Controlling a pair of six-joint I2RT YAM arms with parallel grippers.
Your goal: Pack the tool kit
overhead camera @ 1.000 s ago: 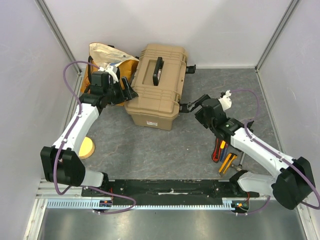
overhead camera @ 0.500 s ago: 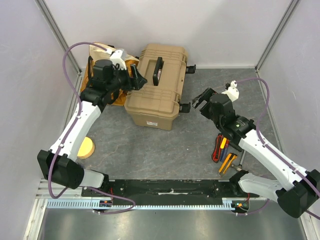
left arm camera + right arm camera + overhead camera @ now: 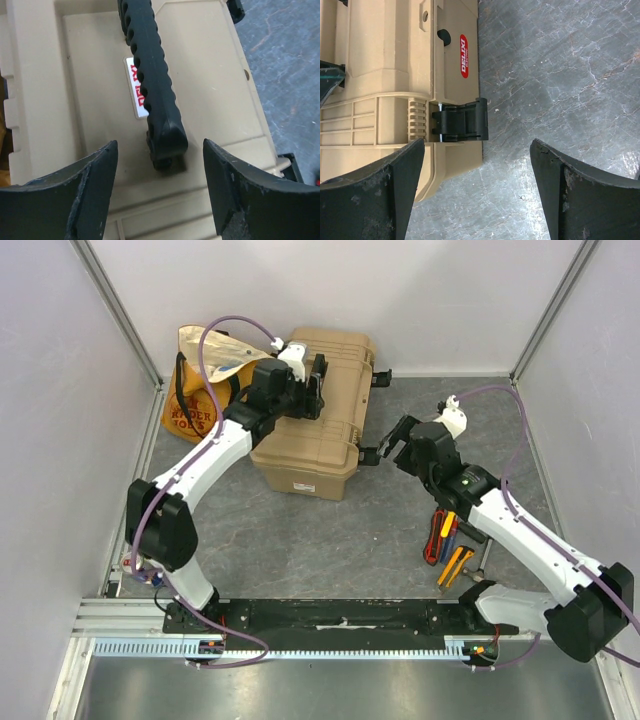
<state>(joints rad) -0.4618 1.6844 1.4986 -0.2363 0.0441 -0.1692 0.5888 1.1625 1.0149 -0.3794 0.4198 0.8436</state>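
Note:
The tan ribbed toolbox (image 3: 305, 430) stands closed at the back centre, its black handle (image 3: 150, 75) standing up from the lid. My left gripper (image 3: 312, 390) is open above the lid, its fingers on either side of the handle's near end without touching it. My right gripper (image 3: 385, 445) is open just right of the box, level with the flipped-out black latch (image 3: 462, 125) on its side. Red, yellow and black-handled hand tools (image 3: 445, 545) lie on the floor at the right, beside the right arm.
An orange-yellow cloth bag (image 3: 200, 390) stands left of the toolbox against the wall. A second black latch (image 3: 381, 375) sticks out at the box's far right corner. White walls close in the grey floor (image 3: 330, 530) on three sides.
My left arm has swung right from the cloth bag to over the toolbox lid and handle. My right gripper has shifted a little and still sits by the side latch.

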